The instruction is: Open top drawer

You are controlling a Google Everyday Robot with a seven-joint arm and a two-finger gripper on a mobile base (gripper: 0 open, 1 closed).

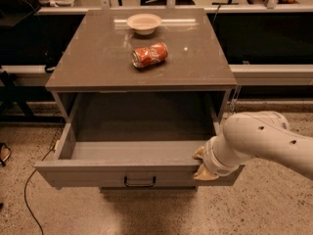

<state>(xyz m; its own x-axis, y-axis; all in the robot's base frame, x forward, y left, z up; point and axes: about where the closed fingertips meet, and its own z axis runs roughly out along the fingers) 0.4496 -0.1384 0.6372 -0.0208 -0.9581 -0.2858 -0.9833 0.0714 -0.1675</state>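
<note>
We see the top drawer (98, 173) pulled wide open, our gripper (201, 164) at its front's right end, fingers (199, 153) clamped over the rim, can (149, 55) and bowl (144, 22) on the cabinet (98, 67).

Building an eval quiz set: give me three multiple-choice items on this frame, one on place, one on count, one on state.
1. Where is the gripper?
A. On the cabinet top
B. At the right end of the drawer front
C. On the floor

2. How many things sit on the cabinet top?
A. One
B. Two
C. Four

3. The drawer is:
A. Fully shut
B. Pulled well out
C. Taken out of the cabinet

Answers: B, the gripper sits at the front panel's right end; B, only a can and a bowl are there; B, its grey inside shows.
</note>
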